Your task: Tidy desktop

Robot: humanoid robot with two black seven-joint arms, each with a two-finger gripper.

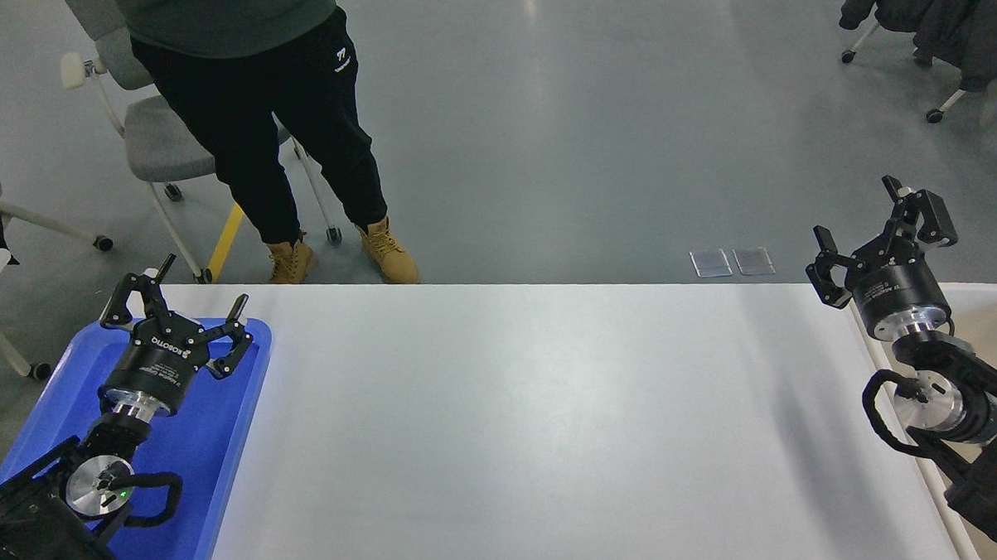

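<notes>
The desktop (537, 428) is a wide white tabletop with rounded corners, and nothing but a blue tray lies on it. My left gripper (186, 301) is open and empty, held above the far end of the blue tray (215, 480) at the table's left edge. My right gripper (874, 225) is open and empty, held above the table's far right corner, next to the beige bin (993, 312).
A person in black trousers and tan boots (386, 252) stands just beyond the table's far edge. A grey wheeled chair (158, 143) is behind them. Another wheeled chair with dark coats (937, 8) stands at the far right. Two small clear plates (730, 261) lie on the floor.
</notes>
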